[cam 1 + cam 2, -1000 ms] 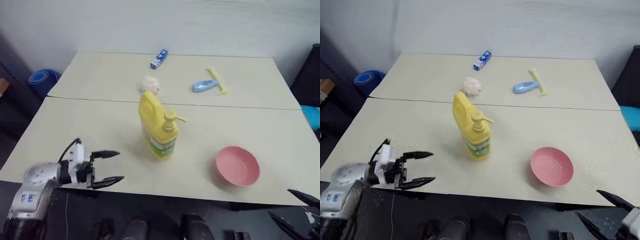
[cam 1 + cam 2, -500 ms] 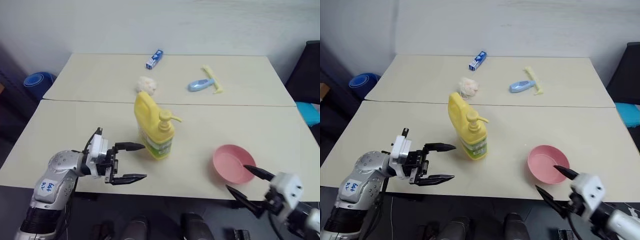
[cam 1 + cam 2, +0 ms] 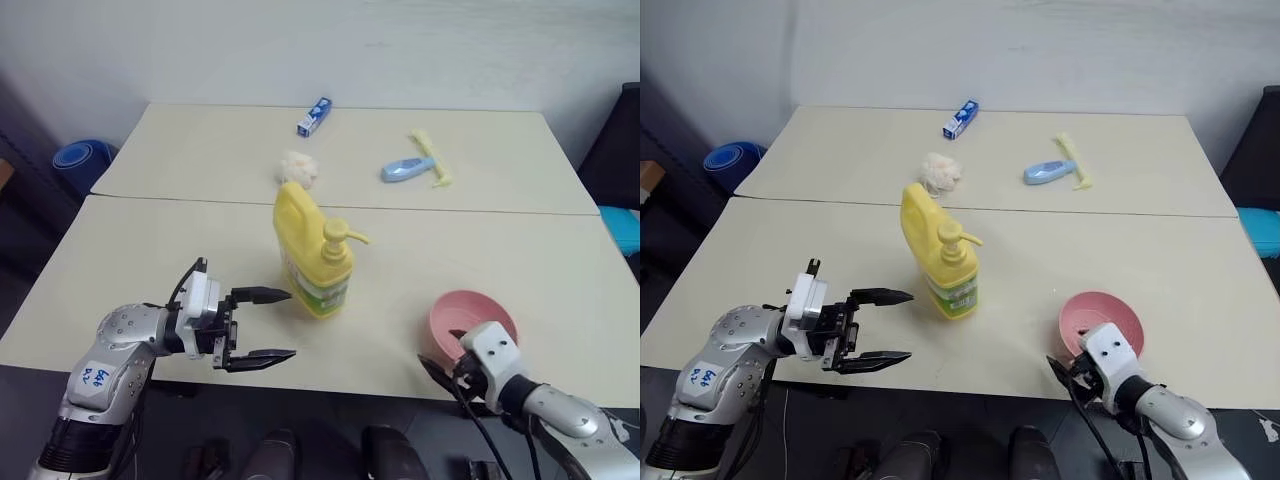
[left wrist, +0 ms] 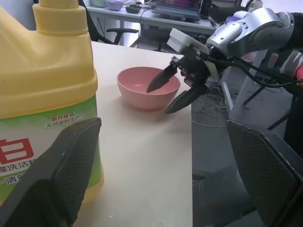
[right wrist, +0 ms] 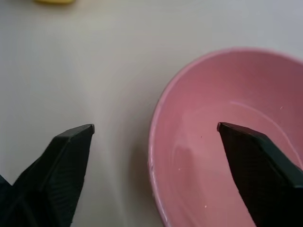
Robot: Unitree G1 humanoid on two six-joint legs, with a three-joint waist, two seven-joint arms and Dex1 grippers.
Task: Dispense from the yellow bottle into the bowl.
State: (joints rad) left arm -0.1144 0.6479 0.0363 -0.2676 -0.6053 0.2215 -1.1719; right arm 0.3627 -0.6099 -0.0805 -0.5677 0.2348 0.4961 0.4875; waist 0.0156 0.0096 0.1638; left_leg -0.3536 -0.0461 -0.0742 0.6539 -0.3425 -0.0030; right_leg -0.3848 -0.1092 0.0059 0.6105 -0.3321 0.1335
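The yellow bottle [image 3: 312,250] stands upright mid-table, its pump nozzle turned to the right. My left gripper [image 3: 282,323] is open and held level just left of the bottle's base, not touching it; the left wrist view shows the bottle [image 4: 42,94] close beside one finger [image 4: 71,165]. The pink bowl [image 3: 478,318] sits near the table's front edge on the right. My right gripper [image 3: 445,355] is open at the bowl's near-left rim. In the right wrist view one fingertip [image 5: 236,137] hangs over the bowl's inside [image 5: 213,189] and the other over the table.
At the back lie a light-blue bottle [image 3: 405,170], a yellow comb [image 3: 433,160], a blue-white tube [image 3: 315,116] and a pale puff [image 3: 298,168]. A seam [image 3: 480,210] runs across between two tables. A blue bin [image 3: 75,160] stands on the floor at left.
My right arm came up from the lower right corner to the bowl's rim. My left gripper moved right toward the bottle, then held still.
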